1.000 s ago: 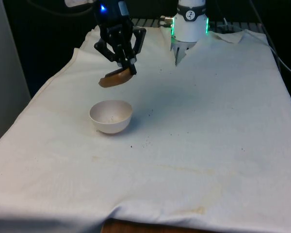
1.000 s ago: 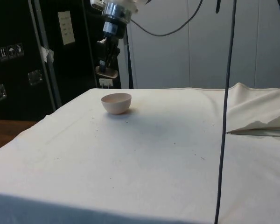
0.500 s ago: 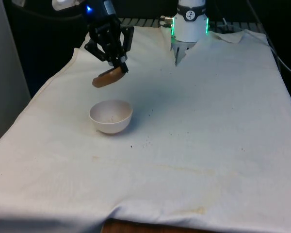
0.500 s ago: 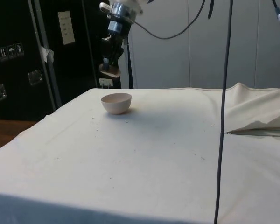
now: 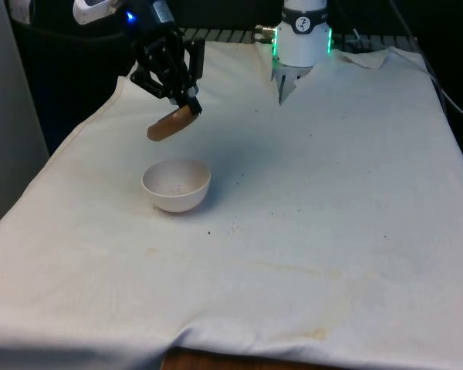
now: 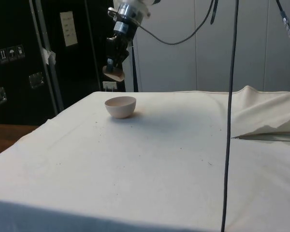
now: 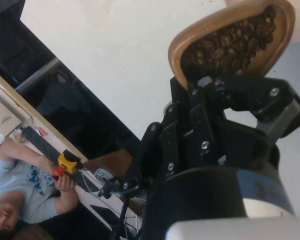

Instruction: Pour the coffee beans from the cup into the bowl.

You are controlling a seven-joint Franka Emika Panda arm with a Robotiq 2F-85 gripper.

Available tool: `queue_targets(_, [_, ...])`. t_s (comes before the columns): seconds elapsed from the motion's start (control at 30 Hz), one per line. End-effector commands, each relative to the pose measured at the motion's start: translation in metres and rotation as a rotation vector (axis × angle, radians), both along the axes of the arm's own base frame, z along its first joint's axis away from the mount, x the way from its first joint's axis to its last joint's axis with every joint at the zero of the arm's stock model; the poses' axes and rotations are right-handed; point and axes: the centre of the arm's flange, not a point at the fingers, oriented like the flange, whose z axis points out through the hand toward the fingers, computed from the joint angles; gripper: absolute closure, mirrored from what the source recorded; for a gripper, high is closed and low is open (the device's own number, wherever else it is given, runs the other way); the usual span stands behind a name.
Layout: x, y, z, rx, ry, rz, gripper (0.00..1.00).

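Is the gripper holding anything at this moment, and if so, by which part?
Yes. The gripper holds the brown cup of coffee beans by its rim, above the table beyond the bowl.

The arm reaches in from the front view's upper left, its wrist tilted so the gripper [image 5: 187, 110] slants down toward the front view's right, well above the table. In the side view the gripper [image 6: 114, 69] hangs from the wrist at a lean, high over the cloth. The black fingers [image 7: 200, 85] are closed on the rim of the cup [image 5: 170, 124], which is held at a slight tilt in the air. In the wrist view the gripper [image 7: 210, 80] pinches the cup [image 7: 230, 40] at its near edge.
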Motion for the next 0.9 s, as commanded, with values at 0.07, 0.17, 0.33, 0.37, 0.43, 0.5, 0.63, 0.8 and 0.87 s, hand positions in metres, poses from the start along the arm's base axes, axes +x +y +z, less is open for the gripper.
queue_targets(0.07, [0.0013, 0.0009, -0.0010, 0.006, -0.001, 0.000, 1.00])
queue_targets(0.17, [0.0007, 0.0008, -0.0011, 0.003, 0.000, 0.001, 1.00])
queue_targets(0.33, [0.0005, 0.0008, -0.0015, 0.002, 0.001, 0.001, 1.00])
queue_targets(0.37, [0.0005, 0.0008, -0.0015, 0.002, 0.001, 0.001, 1.00])
queue_targets(0.43, [0.0002, 0.0009, -0.0020, 0.004, 0.001, 0.001, 1.00])
queue_targets(0.5, [0.0001, 0.0019, -0.0033, 0.010, 0.002, 0.003, 1.00])
queue_targets(0.63, [-0.0006, 0.0018, -0.0065, 0.036, 0.002, -0.001, 1.00])
queue_targets(0.8, [-0.0015, 0.0023, -0.0088, 0.080, -0.001, -0.007, 1.00])
queue_targets(0.87, [-0.0018, 0.0026, -0.0093, 0.093, -0.003, -0.009, 1.00])
